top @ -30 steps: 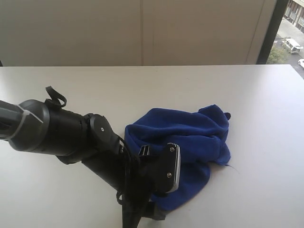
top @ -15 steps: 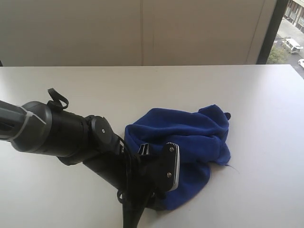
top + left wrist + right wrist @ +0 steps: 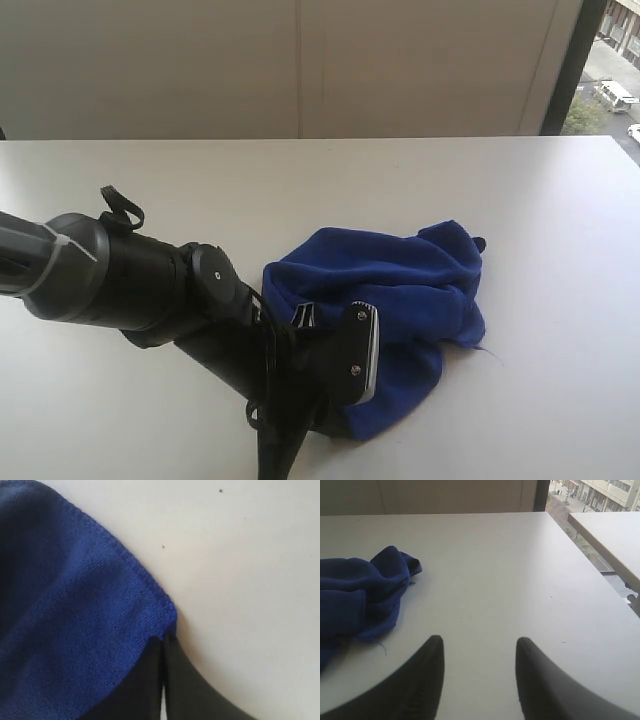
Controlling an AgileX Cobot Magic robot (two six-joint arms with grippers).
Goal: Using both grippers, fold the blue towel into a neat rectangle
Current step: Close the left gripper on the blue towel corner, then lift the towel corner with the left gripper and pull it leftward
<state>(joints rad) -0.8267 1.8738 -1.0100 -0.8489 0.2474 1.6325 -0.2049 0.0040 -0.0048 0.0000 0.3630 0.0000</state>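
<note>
Blue towel (image 3: 400, 290) lay crumpled in a loose heap on the white table (image 3: 300, 180), right of centre in the exterior view. Left gripper (image 3: 164, 642): 2 fingers pressed almost together, pinching the towel's hemmed corner at the near edge of the heap. Right gripper (image 3: 479, 645): jaws spread apart, holding nothing, over bare table, with the towel off to 1 side and well apart.

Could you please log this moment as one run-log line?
towel: crumpled, unfolded | left gripper: shut on towel corner | right gripper: open, over table, apart from towel
</note>
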